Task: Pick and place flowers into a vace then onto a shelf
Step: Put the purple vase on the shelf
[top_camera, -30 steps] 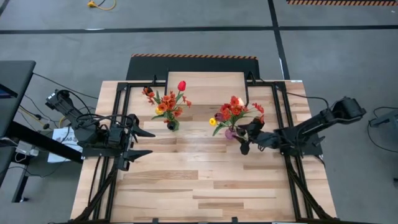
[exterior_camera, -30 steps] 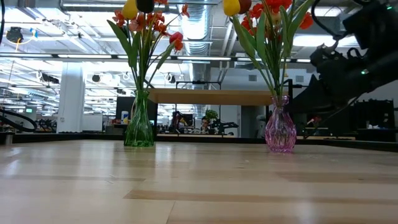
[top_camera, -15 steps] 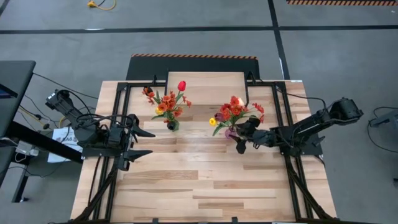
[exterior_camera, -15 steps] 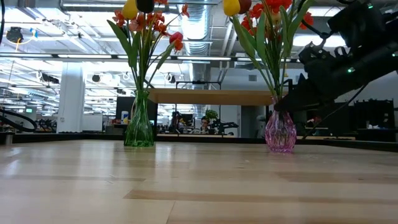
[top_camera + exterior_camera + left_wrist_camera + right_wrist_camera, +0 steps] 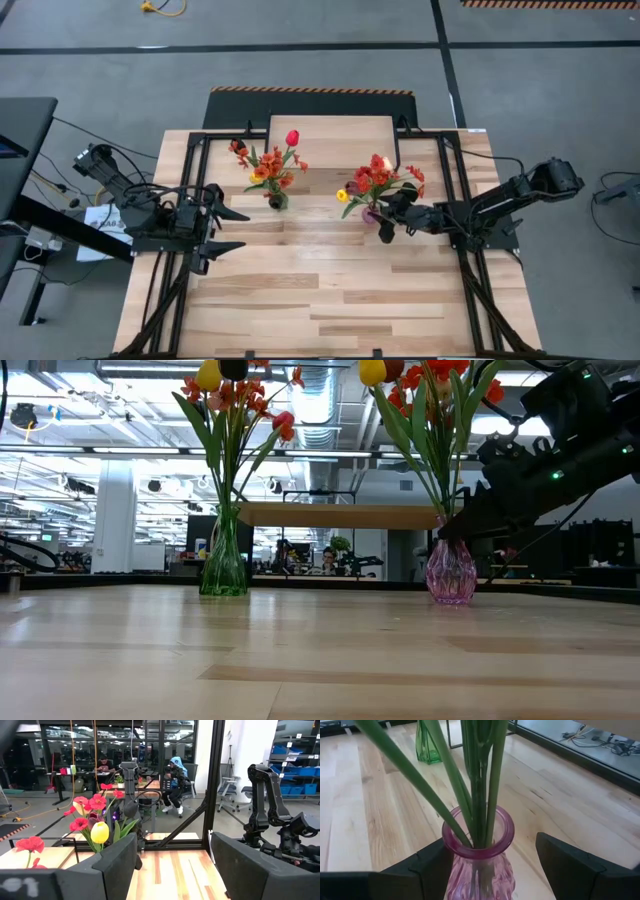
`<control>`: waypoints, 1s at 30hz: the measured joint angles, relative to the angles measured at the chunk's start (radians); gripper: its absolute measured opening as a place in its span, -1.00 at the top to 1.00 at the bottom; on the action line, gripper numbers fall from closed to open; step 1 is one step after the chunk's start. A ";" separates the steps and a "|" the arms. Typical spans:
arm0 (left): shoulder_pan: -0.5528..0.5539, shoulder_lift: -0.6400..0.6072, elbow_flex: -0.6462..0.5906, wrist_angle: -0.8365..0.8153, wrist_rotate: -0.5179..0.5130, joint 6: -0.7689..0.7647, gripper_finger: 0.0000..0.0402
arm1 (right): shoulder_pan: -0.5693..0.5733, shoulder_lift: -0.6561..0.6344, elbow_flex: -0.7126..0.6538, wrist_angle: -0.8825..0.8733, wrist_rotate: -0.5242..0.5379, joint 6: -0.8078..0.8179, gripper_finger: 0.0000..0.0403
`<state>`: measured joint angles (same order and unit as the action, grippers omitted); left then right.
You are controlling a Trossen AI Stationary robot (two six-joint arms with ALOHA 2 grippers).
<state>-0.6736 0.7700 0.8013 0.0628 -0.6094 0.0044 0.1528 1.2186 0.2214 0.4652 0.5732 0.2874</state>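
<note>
The slatted wood table (image 5: 320, 290) carries everything, with the shelf (image 5: 333, 130) standing at its far middle edge. The left arm waits at the table's left side, its hand (image 5: 228, 228) spread wide over bare planks, well apart from both vases. The right arm reaches in from the right; its hand (image 5: 385, 215) is at the pink vase (image 5: 451, 572), fingers (image 5: 427, 865) spread on either side of the vase's neck with a gap showing on only one side. That vase stands right of centre, just in front of the shelf, and holds red, orange and yellow flowers (image 5: 374, 180). The green vase (image 5: 224, 565) stands to its left with a second bunch of flowers (image 5: 268, 165).
</note>
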 joint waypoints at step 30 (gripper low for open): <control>0.000 0.000 0.000 -0.005 0.000 -0.001 -0.22 | 0.001 0.000 0.000 0.038 -0.002 -0.007 0.46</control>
<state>-0.6738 0.7699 0.8013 0.0578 -0.6090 0.0036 0.1535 1.2182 0.2211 0.5030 0.5713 0.2806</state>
